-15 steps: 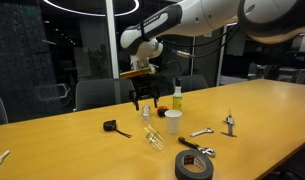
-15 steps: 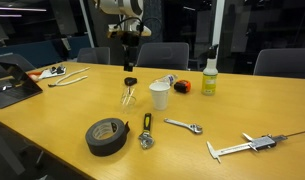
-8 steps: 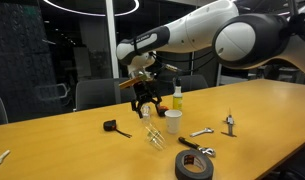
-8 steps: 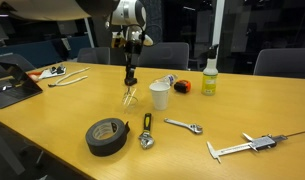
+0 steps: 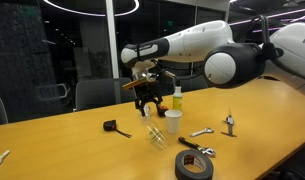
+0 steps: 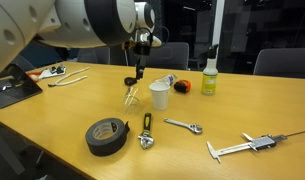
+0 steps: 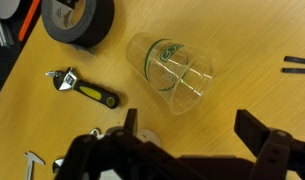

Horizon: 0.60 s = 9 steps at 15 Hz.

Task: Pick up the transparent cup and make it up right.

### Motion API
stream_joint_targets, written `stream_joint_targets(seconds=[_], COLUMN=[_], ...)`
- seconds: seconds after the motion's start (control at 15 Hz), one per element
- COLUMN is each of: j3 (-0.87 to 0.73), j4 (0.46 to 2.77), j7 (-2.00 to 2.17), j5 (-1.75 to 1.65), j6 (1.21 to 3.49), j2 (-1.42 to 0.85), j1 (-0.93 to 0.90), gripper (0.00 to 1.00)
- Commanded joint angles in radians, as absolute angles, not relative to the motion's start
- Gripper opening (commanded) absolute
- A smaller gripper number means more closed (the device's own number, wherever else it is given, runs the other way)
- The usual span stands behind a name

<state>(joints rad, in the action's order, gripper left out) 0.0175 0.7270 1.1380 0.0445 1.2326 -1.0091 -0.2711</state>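
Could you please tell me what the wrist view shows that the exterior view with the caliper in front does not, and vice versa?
Only the wrist view shows green print on the clear cup and that the pincer is open. Only the exterior view shows the bottle. Both show the clear cup, tape roll and yellow-handled wrench.

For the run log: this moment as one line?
clear cup: on its side, not gripped | gripper: open, above the cup | upright step: not yet done

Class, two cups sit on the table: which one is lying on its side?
The transparent cup; it lies tipped over, while the opaque white cup stands upright.
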Motion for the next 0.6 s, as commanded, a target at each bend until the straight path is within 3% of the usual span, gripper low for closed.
stream_joint_targets(seconds=[0.0,0.53], j3=[0.001,0.006], j4=[0.61,0.618], j7=[1.206,1.273], j5=[0.052,0.057], j6=[1.152,1.037], j2=[-1.088,-1.118], j1=[-0.274,-0.266], gripper=[1.0,1.0])
